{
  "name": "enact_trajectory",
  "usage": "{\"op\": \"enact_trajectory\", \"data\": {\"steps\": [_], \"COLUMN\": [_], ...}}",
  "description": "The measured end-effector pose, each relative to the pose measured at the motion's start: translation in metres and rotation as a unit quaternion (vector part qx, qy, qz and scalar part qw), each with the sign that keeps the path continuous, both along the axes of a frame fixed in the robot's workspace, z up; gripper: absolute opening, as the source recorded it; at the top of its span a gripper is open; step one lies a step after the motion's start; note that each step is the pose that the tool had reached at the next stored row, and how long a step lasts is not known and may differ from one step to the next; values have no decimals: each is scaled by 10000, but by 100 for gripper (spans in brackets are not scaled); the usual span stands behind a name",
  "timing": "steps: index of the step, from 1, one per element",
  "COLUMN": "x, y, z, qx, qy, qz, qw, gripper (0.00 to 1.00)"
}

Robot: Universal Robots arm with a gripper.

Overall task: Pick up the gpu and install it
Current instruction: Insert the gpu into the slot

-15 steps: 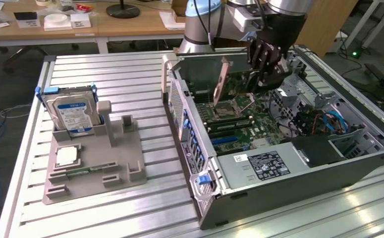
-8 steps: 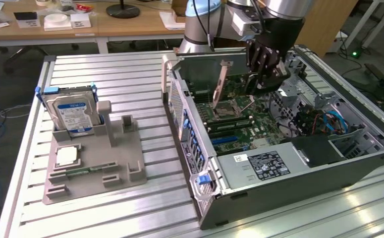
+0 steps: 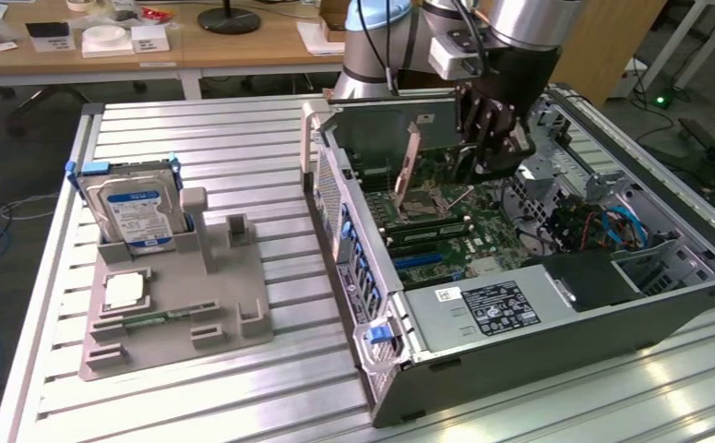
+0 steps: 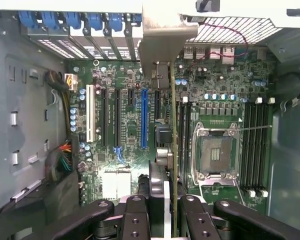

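My gripper (image 3: 486,152) reaches down into the open computer case (image 3: 370,277) over the green motherboard (image 3: 456,235). In the wrist view the gripper (image 4: 171,205) is shut on the gpu (image 4: 173,145). The card appears edge-on as a thin line running away from the fingers (image 4: 157,192). Its grey metal bracket (image 4: 165,45) reaches the case's rear wall beside the blue slot clips (image 4: 90,20). The card stands over the black slot between the long blue slot (image 4: 143,117) and the processor socket (image 4: 215,152). Whether its lower edge is in the slot is hidden.
Memory slots (image 4: 255,145) lie beyond the socket. The power supply (image 3: 493,309) fills the case's near end, with drive cages and blue cables (image 3: 615,226) on the exterior view's right. A grey fixture (image 3: 172,305) holds the blue-labelled hard drive (image 3: 136,208) and a square chip (image 3: 124,291).
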State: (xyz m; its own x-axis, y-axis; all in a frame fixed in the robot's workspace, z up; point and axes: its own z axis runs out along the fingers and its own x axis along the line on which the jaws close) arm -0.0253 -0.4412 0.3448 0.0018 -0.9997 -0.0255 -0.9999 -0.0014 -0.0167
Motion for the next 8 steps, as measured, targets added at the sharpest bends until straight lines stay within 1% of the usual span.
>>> {"op": "enact_trajectory", "data": {"steps": [4, 8], "x": [-1, -5], "y": [-5, -7], "z": [-69, -99], "qx": [6, 4], "qy": [0, 2], "qz": [0, -8], "qw": [10000, 10000], "gripper": [28, 28]}}
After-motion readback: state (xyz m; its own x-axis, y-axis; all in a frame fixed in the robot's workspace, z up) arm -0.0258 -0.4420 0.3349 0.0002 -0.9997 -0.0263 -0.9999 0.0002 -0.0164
